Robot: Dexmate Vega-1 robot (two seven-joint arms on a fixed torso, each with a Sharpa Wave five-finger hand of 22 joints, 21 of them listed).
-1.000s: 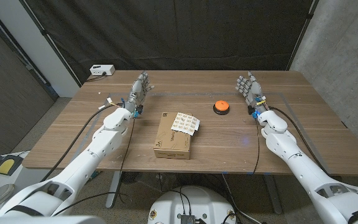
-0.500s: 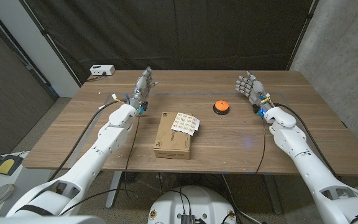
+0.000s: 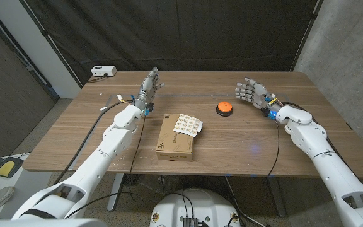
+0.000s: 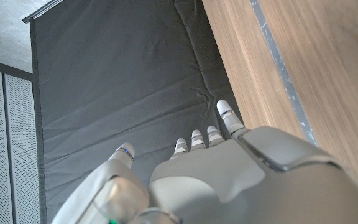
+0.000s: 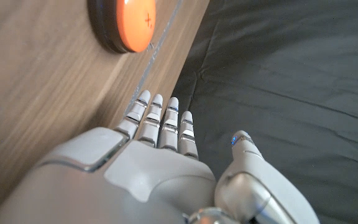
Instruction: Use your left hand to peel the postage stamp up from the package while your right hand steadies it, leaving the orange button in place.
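Note:
A brown cardboard package point(image 3: 175, 138) lies near the table's front middle. A white sheet of postage stamps point(image 3: 187, 125) sits on its far right corner, overhanging the edge. The orange button point(image 3: 224, 108) on its black base stands to the right of the package and also appears in the right wrist view as the orange button point(image 5: 127, 23). My left hand point(image 3: 149, 86) is raised behind and to the left of the package, fingers apart, holding nothing. My right hand point(image 3: 249, 94) hovers just right of the button, fingers spread and empty. The left hand point(image 4: 222, 174) and right hand point(image 5: 160, 155) show from behind in their wrist views.
A small white box point(image 3: 103, 71) with a cable sits at the table's far left corner. A black curtain hangs behind the wooden table point(image 3: 106, 135). A concrete wall stands to the right.
Both hands have moved inward: the left drifted right and farther back, the right swung left toward the button. The package, stamps and button have not moved.

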